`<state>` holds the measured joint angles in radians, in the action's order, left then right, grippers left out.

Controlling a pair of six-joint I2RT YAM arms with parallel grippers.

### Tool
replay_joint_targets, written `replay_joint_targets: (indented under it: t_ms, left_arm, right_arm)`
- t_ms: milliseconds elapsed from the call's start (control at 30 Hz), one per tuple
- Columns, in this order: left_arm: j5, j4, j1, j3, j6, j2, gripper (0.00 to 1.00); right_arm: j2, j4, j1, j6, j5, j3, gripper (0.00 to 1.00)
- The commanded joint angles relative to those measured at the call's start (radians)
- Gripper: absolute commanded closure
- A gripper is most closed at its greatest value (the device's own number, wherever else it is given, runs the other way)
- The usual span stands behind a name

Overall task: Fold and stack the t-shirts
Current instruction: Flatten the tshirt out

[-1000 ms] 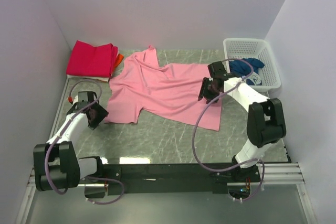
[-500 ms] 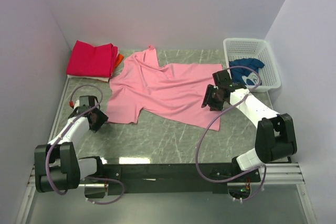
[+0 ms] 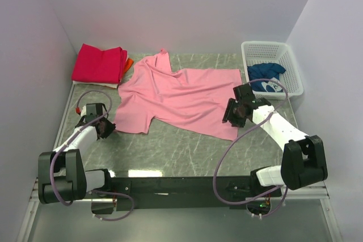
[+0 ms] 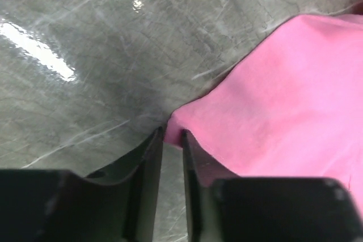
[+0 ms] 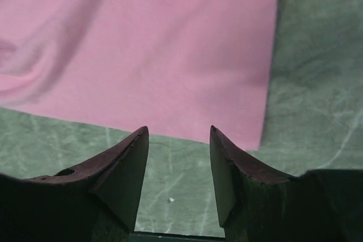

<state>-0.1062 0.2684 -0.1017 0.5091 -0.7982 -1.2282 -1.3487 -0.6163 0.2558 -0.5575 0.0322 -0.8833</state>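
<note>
The light pink t-shirt (image 3: pixel 176 94) lies spread out, a little rumpled, on the grey table. My left gripper (image 3: pixel 106 130) is at its near-left sleeve corner. In the left wrist view the jaws (image 4: pixel 172 133) stand nearly together, with the corner of the pink cloth (image 4: pixel 283 94) pinched between their tips. My right gripper (image 3: pixel 232 114) is open and empty at the shirt's near-right corner. In the right wrist view it (image 5: pixel 178 131) hovers over bare table just in front of the hem (image 5: pixel 142 43). A folded magenta-red shirt (image 3: pixel 99 63) lies at the back left, with orange cloth (image 3: pixel 129 63) peeking out beside it.
A white mesh basket (image 3: pixel 272 49) stands at the back right and holds the dark blue printed shirt (image 3: pixel 266 75). Walls close in the back and both sides. Bare marble table (image 3: pixel 181 148) lies between the pink shirt and the arm bases.
My right gripper has moved off the shirt, to the right and nearer, to its near-right corner. My left gripper has lowered slightly at the sleeve corner.
</note>
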Motion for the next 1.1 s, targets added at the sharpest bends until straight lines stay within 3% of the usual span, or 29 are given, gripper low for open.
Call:
replay_joint_targets:
  t_ms: [0, 200, 800, 1067]
  left_arm:
    - [0.039, -0.003, -0.001, -0.034, 0.02, -0.022, 0.75]
    - [0.051, 0.0, -0.001, -0.027, 0.028, -0.019, 0.99]
    - [0.056, 0.008, -0.001, -0.021, 0.03, -0.007, 0.99]
    - [0.066, 0.0, -0.003, -0.023, 0.033, -0.022, 0.99]
  right_arm:
    - [0.045, -0.014, -0.027, -0.018, -0.06, 0.055, 0.46]
    - [0.08, 0.003, -0.118, -0.019, -0.084, 0.159, 0.45]
    - [0.126, 0.024, -0.167, -0.016, 0.009, 0.28, 0.57]
    - [0.115, 0.046, -0.165, -0.022, 0.035, 0.268, 0.57]
